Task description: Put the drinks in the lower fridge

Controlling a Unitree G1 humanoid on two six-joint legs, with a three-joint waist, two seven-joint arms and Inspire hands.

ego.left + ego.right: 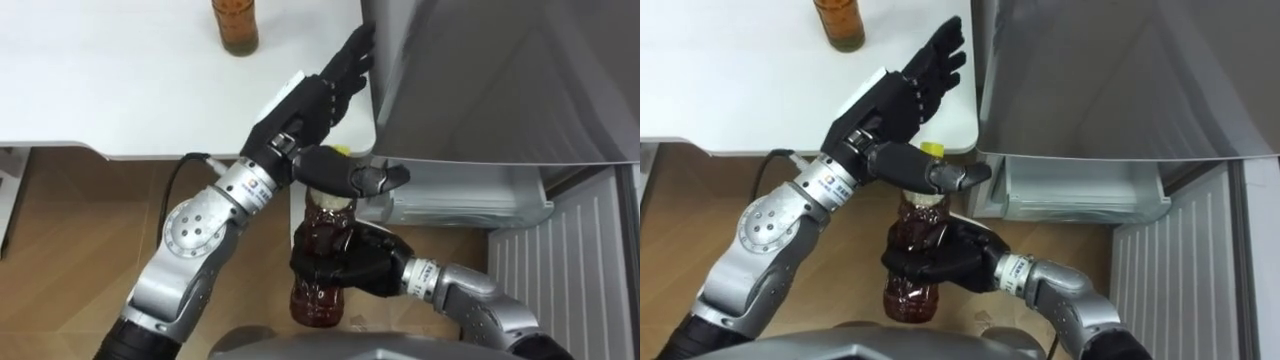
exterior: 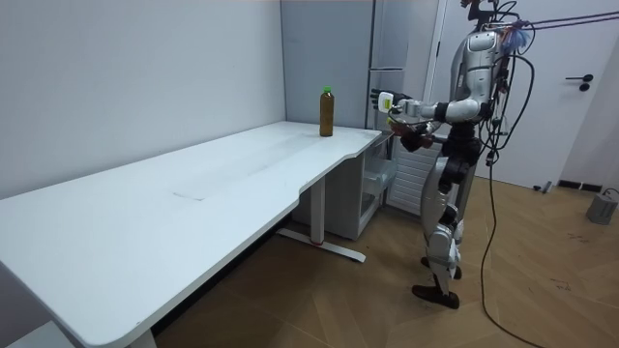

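- Left eye view, lower centre: the right robot hand [image 1: 365,262] is curled around the dark bottle [image 1: 318,295]. It holds the bottle tilted in the air, lower than the worktop [image 1: 120,80] and just in front of the fridge.
- The left robot hand [image 1: 305,105] is spread. Its straight fingers reach the edge of the grey fridge front [image 1: 500,80] in the upper centre, and its thumb lies just over the yellow cap [image 1: 338,152].
- A second bottle [image 1: 235,25] stands on the worktop at the top of the frame, well apart from both hands.
- Under the grey front, a clear compartment [image 1: 450,205] of the lower fridge seems to be accessible.
- To do this step well, I think the left robot hand should hold the way free while the right one lowers the bottle upright. The cap should not hit the grey edge, and the bottle should be released only when its bottom stands flat.
- No brand or writing can be read on either bottle.
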